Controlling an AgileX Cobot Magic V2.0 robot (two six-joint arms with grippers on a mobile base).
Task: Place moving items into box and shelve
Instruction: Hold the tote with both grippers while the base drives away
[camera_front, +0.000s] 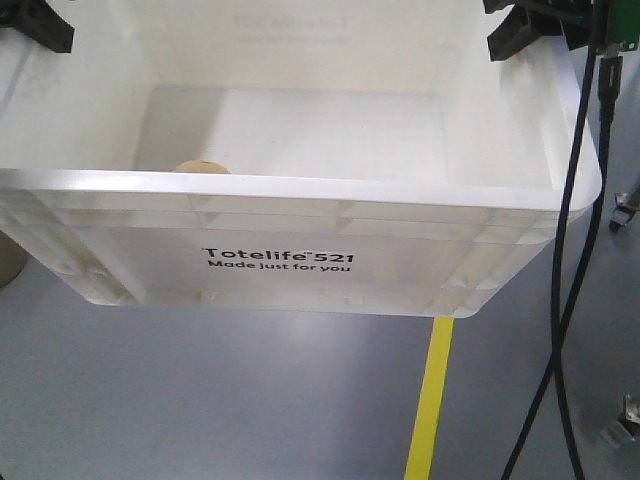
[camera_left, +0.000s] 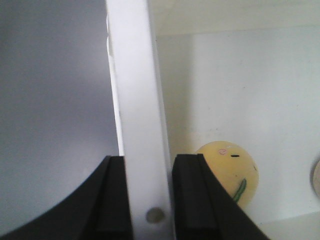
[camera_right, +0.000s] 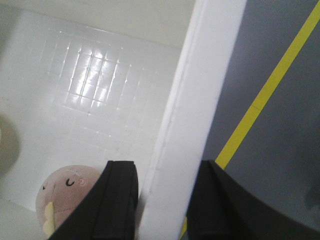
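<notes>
Left gripper (camera_left: 150, 165) is clamped tight on the left rim of the white crate (camera_front: 300, 190), and the right gripper (camera_right: 165, 172) is pinching the right rim. Inside, a cream toy (camera_left: 227, 172) with a green ridge sits by the left wall. A pinkish toy (camera_right: 65, 192) with a yellow ridge sits by the right wall. The grey floor (camera_front: 250, 400) lies below.

The box (camera_front: 300, 190) is open on top, with free room across its middle. A cream item (camera_left: 227, 170) and a pink item (camera_right: 67, 192) sit near its end walls. A black cable (camera_front: 572, 250) hangs just beside its right end.
</notes>
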